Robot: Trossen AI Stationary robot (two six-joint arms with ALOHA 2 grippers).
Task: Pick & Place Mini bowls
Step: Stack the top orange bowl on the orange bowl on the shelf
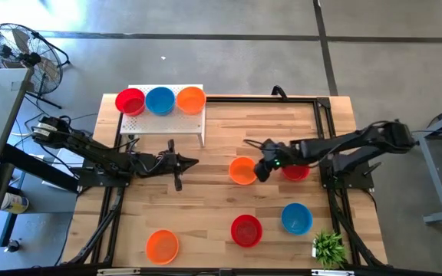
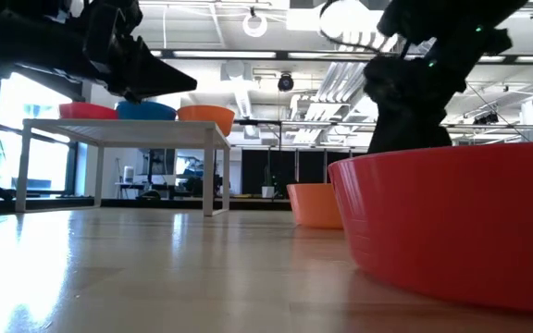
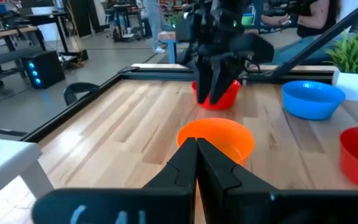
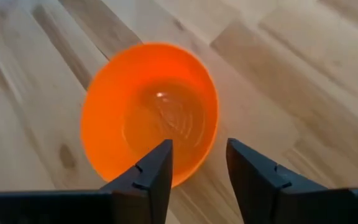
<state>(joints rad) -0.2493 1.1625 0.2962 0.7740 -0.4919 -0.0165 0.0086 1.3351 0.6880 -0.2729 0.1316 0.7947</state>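
Because the right gripper (image 1: 261, 170) covers part of a red bowl (image 1: 296, 171) near the table's (image 1: 206, 222) right edge, you see seven of eight bowls whole: three red, two blue, three orange. Its fingers stand apart over an orange bowl (image 4: 149, 112); the left gripper (image 1: 192, 162) is closed, empty.

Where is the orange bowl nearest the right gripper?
In the high view the orange bowl sits mid-table, just left of the open right gripper, with a red bowl on the gripper's other side.
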